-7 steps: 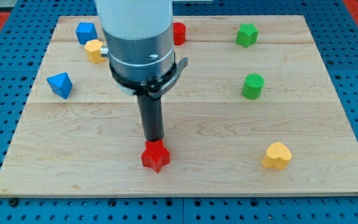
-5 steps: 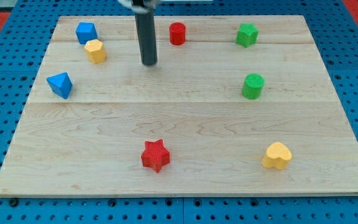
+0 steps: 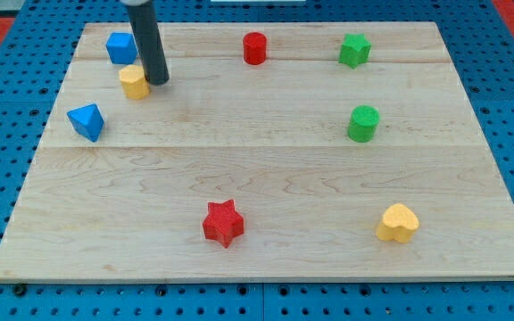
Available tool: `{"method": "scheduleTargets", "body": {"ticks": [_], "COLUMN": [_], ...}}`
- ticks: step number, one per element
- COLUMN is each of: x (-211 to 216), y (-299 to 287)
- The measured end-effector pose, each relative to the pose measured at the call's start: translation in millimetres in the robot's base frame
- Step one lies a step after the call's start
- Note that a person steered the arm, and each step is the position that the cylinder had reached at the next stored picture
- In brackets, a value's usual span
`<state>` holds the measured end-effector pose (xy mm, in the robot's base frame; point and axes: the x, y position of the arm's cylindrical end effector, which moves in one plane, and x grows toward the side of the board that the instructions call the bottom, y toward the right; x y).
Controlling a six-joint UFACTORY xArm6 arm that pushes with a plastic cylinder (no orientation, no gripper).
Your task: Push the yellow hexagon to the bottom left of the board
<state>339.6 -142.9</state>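
The yellow hexagon (image 3: pixel 134 81) sits on the wooden board (image 3: pixel 266 169) near the view's top left. My tip (image 3: pixel 157 81) is right beside it on its right, touching or nearly touching it. The dark rod rises from the tip out of the view's top.
A blue block (image 3: pixel 120 47) lies just above the hexagon and a blue block (image 3: pixel 86 121) lies below-left of it. A red cylinder (image 3: pixel 254 47), a green star (image 3: pixel 354 49), a green cylinder (image 3: pixel 362 123), a red star (image 3: pixel 223 223) and a yellow heart (image 3: pixel 397 223) are spread over the board.
My tip moved from the red star up the board, then left to the yellow hexagon's right side. The hexagon shifted slightly down and left.
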Motion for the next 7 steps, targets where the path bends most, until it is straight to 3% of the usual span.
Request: {"method": "scheduleTargets", "body": {"ticks": [1,2,3,4,6,7], "x": [-37.9,-55.3,-35.4,17.0,22.2,63.9], "y": [24.5,-27.6,-57.9,-22.2,6.1,6.0]}}
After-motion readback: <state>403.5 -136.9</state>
